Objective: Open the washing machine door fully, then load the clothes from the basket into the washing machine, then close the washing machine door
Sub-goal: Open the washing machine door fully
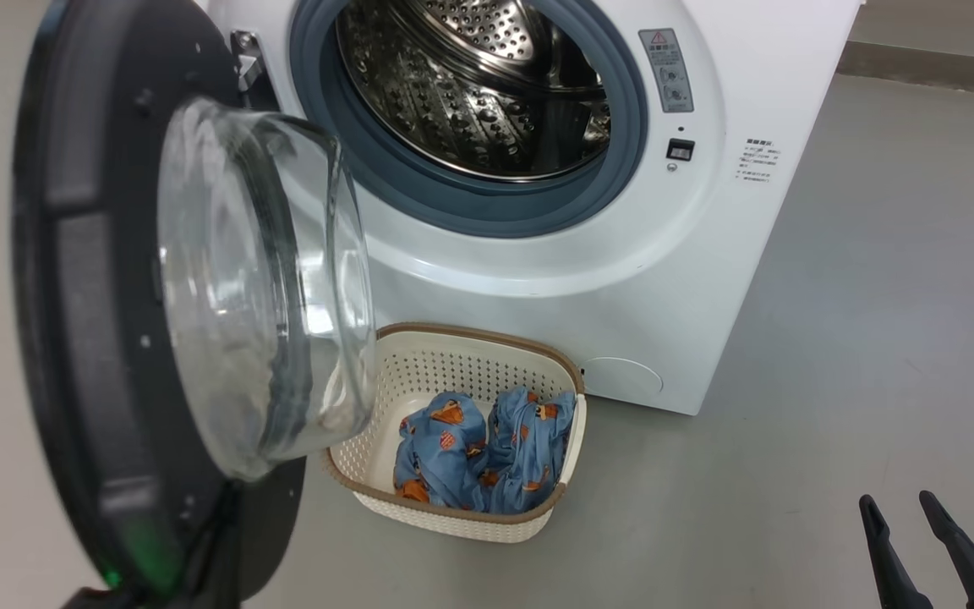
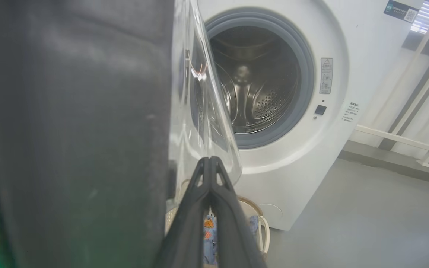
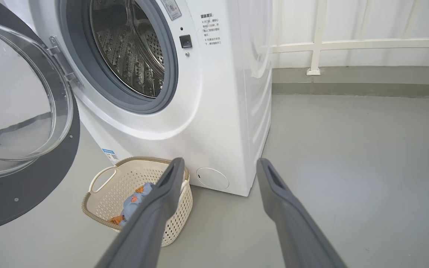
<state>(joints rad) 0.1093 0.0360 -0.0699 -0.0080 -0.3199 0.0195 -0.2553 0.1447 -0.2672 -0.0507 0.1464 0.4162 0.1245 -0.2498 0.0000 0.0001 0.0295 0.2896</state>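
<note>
Before the washing machine (image 1: pixel 664 279): the basket (image 1: pixel 453 518) stands on the grey floor (image 1: pixel 834 381), close against the lower front panel and just below the round opening.
Door: the door (image 1: pixel 90 338) is swung out wide on its hinge (image 1: pixel 246 59) at the left of the washing machine's opening. Its glass bulge (image 1: pixel 259 288) faces across the front of the machine and hangs over the basket's left end.
Drum: the steel drum (image 1: pixel 478 93) inside the grey gasket (image 1: pixel 453 199) shows bare metal, with no fabric in the part that can be seen.
Clothes: the clothes (image 1: pixel 487 452) lie bunched in the basket, in front of the washing machine.
Left gripper: the left gripper (image 2: pixel 210 162) has its fingers pressed together with nothing between them. The tips sit at the lower edge of the glass bulge, left of the washing machine's opening; whether they touch the glass cannot be told.
Right gripper: the right gripper (image 1: pixel 897 503) has its fingers spread and holds nothing. It hangs over the floor, out from the washing machine's right front corner and well apart from the basket.
Done: the opening step looks finished or nearly so, since the opening is fully uncovered.
Left: all of the loading, then closing the door.
Next, as a judgement: the right gripper is free and open and has a clear path to the basket, so it seems the one to reach for the clothes.
</note>
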